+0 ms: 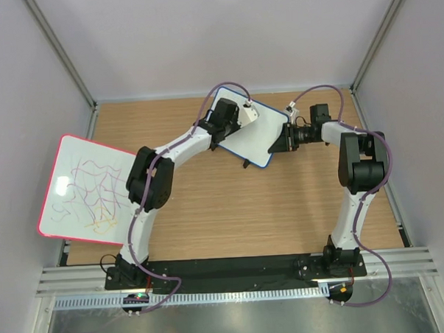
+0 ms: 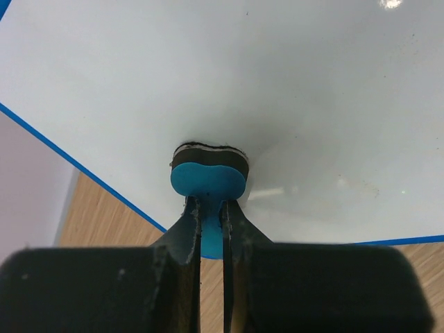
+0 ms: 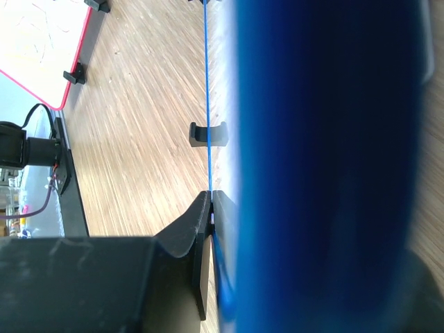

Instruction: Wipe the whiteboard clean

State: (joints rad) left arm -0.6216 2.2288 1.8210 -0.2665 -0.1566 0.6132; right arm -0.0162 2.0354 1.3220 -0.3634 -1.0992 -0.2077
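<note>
Ahead of left gripper: blue eraser clenched, pressed flat on whiteboard.
Right wrist only: right gripper pinching whiteboard edge, black foot beyond.
Top only: arms reach far, wrists turned inward, whiteboard between grippers.

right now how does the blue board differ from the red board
Frame: the blue board has a blue rim, the red board a red one. Marks: the blue board looks almost clean; the red board carries purple and yellow scribbles. Handling: the right gripper clamps the blue board's edge and the left gripper presses an eraser on it; no gripper touches the red board. Both are white with rounded corners.
</note>
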